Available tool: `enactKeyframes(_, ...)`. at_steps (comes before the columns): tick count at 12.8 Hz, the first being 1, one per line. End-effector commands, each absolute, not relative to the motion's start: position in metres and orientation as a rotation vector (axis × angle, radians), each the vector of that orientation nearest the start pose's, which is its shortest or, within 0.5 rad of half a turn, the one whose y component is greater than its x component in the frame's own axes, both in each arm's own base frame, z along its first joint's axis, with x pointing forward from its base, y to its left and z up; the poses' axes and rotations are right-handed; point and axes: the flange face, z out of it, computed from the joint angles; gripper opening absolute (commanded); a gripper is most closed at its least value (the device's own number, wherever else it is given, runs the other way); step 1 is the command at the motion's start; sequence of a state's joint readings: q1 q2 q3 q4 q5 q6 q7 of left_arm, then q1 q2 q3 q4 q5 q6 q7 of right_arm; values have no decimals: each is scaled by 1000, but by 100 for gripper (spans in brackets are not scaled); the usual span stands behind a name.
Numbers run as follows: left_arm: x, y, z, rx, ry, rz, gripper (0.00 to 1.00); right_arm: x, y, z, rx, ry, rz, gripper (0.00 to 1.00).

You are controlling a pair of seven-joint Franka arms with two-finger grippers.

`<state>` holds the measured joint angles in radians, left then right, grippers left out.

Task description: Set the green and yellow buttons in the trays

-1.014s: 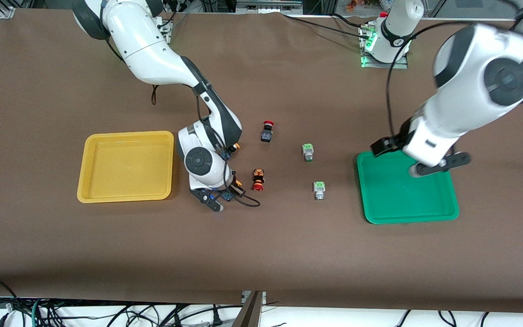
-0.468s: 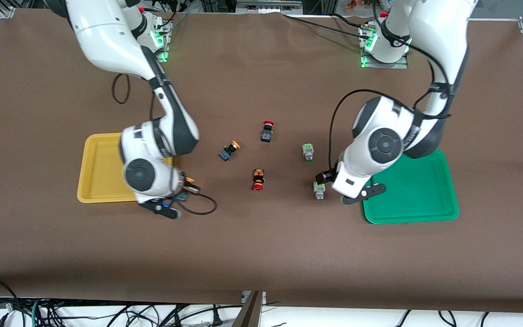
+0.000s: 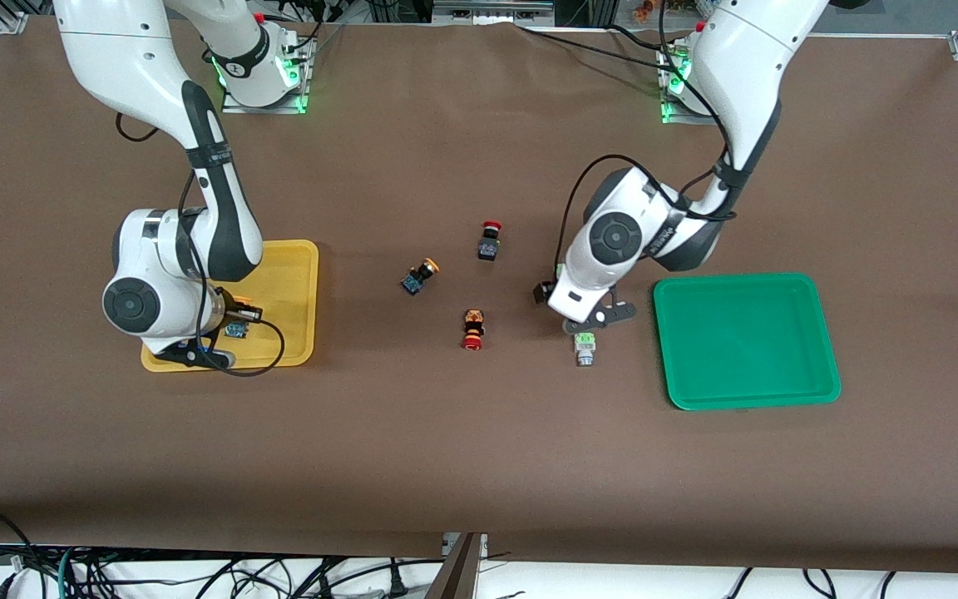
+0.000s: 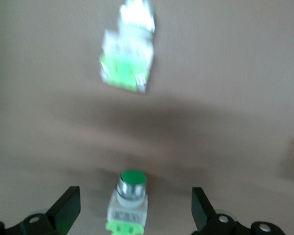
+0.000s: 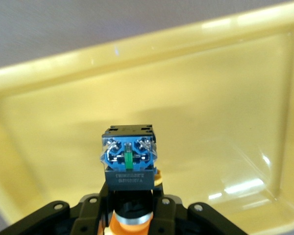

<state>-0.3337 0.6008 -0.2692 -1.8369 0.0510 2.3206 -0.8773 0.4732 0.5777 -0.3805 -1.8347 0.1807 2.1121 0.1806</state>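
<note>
My right gripper is shut on a yellow button and holds it over the yellow tray. In the right wrist view the button's blue-black body sticks out of the gripper above the tray floor. A second yellow button lies mid-table. My left gripper is open over one green button, which the arm hides in the front view. The left wrist view shows this button between the open gripper. The other green button lies nearer the front camera. The green tray is empty.
A red-capped black button and a red-capped orange-black button lie mid-table between the two arms. A black cable loops from my right wrist over the yellow tray's front rim.
My right arm carried the yellow button from the table beside the yellow tray to over the tray. My left arm swung from over the green tray to over the green buttons.
</note>
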Motion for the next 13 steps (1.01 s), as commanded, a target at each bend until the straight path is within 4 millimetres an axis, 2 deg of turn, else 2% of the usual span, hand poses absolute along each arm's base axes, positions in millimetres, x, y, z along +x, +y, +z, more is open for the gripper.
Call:
enactKeyframes(1,489,-363,204,-3086,-366,160,100,591,78,227,-3182,250,343,93)
enactKeyframes(3,471,-368,197,-3049,-332,133,100,601,98,256,-3145,364,368,96)
enactKeyframes(4,469,-368,196,-3041,-309,122,94,606,123,270,-3112,481,383,96)
enactKeyframes(5,470,-367,196,-3042,-301,112,85,607,158,278,-3074,576,394,96)
enactKeyframes(6,471,-368,195,-3054,-305,101,81,604,185,278,-3034,689,404,96)
enactKeyframes(8,474,-367,193,-3060,-304,92,71,595,244,271,-2973,810,425,96)
enactKeyframes(9,475,-366,191,-3058,-285,77,58,595,260,268,-2925,903,430,96)
enactKeyframes(11,475,-366,189,-3055,-277,76,31,581,314,254,-2845,1011,422,96)
enactKeyframes(13,475,-367,191,-3057,-264,69,1,562,354,227,-2841,1083,372,96)
